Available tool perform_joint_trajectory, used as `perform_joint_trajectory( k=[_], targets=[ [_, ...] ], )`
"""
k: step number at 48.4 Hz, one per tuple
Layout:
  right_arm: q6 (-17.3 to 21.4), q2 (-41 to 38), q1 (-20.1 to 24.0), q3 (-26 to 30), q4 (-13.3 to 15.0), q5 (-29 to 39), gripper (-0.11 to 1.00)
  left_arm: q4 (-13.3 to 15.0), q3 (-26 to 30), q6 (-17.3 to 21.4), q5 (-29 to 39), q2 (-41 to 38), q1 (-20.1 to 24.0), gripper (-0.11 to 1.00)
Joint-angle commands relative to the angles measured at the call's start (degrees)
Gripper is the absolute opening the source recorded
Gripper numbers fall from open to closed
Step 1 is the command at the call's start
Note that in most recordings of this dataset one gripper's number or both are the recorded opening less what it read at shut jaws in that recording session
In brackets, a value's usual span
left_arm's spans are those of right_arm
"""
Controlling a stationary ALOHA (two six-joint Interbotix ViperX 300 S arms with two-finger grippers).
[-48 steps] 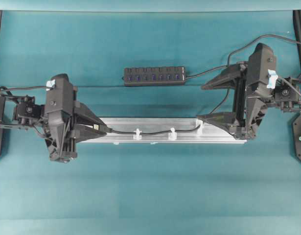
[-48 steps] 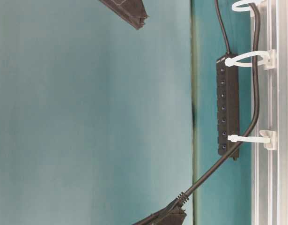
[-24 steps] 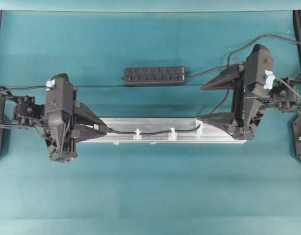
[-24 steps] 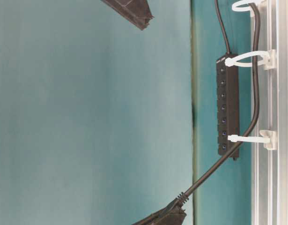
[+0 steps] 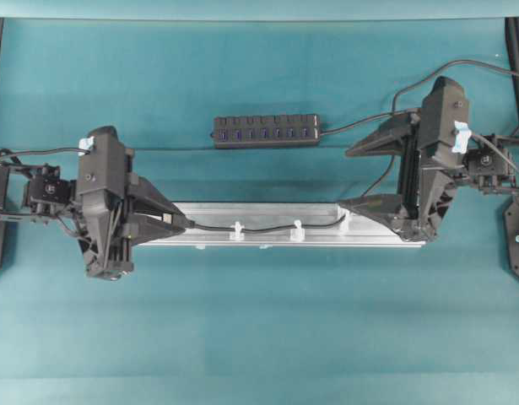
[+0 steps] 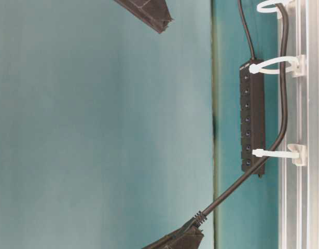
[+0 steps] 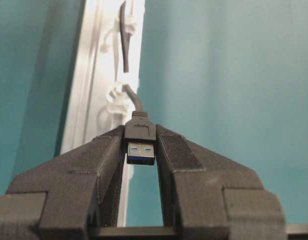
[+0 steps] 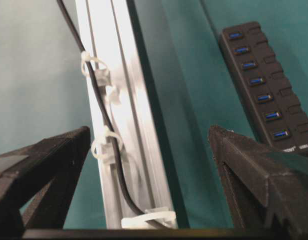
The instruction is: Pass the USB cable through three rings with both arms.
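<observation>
The left gripper (image 7: 141,150) pinches the USB cable's plug (image 7: 140,142). Beyond its tips the USB cable (image 5: 263,227) runs through all three rings (image 5: 297,230) on the rail (image 5: 267,211). The right gripper (image 5: 354,175) stands spread wide, empty, around the rail's far end. Threading looks complete; the next move is probably to release the plug gently.

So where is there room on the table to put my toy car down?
The wide bare cloth in front of the silver rail is free. So is the strip behind the black hub. It's crowded along the rail, where the cable, left gripper and right gripper sit.
</observation>
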State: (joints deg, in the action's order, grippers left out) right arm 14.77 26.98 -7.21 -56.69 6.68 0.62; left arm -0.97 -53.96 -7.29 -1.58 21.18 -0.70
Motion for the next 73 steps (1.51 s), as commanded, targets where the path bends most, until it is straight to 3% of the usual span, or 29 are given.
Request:
perform_joint_trajectory(
  k=[1, 73],
  targets=[
    [0.7, 0.1, 0.0, 0.7, -0.2, -0.5, 0.77, -0.1, 1.4, 0.2, -0.7, 0.7, 0.0, 0.24],
    [0.7, -1.9, -0.1, 0.8, -1.2, -0.5, 0.77, 0.0, 1.1, 0.2, -0.7, 0.7, 0.7, 0.24]
  ],
)
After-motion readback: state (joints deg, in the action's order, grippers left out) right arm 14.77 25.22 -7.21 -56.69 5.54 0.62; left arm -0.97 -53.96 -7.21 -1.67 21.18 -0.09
